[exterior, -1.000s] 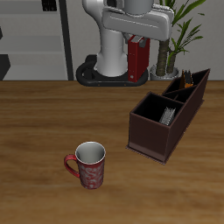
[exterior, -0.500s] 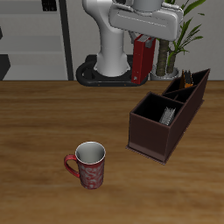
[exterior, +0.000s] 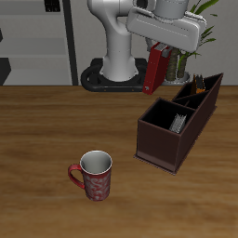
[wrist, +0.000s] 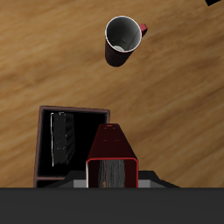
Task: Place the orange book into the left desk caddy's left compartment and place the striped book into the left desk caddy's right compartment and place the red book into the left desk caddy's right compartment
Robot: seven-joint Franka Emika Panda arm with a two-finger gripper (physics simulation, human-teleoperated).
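Note:
My gripper (exterior: pixel 160 50) is shut on the red book (exterior: pixel 155 70), which hangs tilted in the air behind the left desk caddy (exterior: pixel 164 149). The wrist view shows the red book (wrist: pixel 112 157) from above, beside the caddy's large square right compartment (wrist: pixel 74 144). The striped book (exterior: pixel 178 121) stands inside that compartment, also seen as the striped book (wrist: pixel 59 140) in the wrist view. The orange book (exterior: pixel 197 90) pokes out of the narrow left compartment at the caddy's taller, far end.
A red patterned mug (exterior: pixel 94 175) stands on the wooden table nearer the front edge, shown as the mug (wrist: pixel 123 39) in the wrist view. A potted plant (exterior: pixel 191 37) and the robot's base (exterior: pixel 116 65) are behind the caddy.
The gripper has carried the red book sideways toward the caddy, and the book has gone from upright to tilted. The mug and caddy have not moved.

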